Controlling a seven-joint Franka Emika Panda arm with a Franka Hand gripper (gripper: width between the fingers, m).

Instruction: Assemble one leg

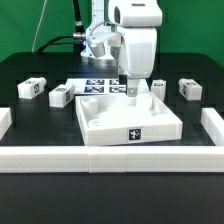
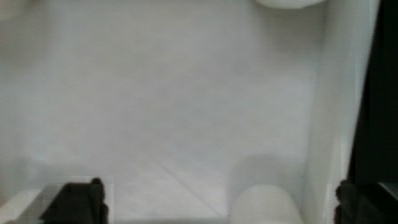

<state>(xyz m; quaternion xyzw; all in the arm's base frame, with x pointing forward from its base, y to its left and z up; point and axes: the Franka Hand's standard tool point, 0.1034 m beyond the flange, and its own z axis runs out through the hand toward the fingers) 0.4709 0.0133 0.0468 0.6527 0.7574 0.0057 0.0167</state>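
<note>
The large white tray-like piece [image 1: 125, 118] lies in the middle of the table. My gripper [image 1: 130, 92] hangs over its far side, close to its inside. A white corner post of the tray stands right beside the fingers. In the wrist view my gripper [image 2: 224, 200] is open, with the dark fingertips [image 2: 80, 200] wide apart over the tray's floor [image 2: 160, 100]. A rounded white end [image 2: 267, 205] sits between them, nearer one finger, and neither finger touches it. Loose legs [image 1: 32, 89] [image 1: 61, 96] [image 1: 187, 88] lie on the black table.
The marker board [image 1: 100, 84] lies behind the tray, partly hidden by the arm. Long white border rails run along the front [image 1: 110, 156], the exterior view's left [image 1: 5, 120] and its right [image 1: 213, 125]. A small white piece [image 1: 160, 86] lies behind the tray.
</note>
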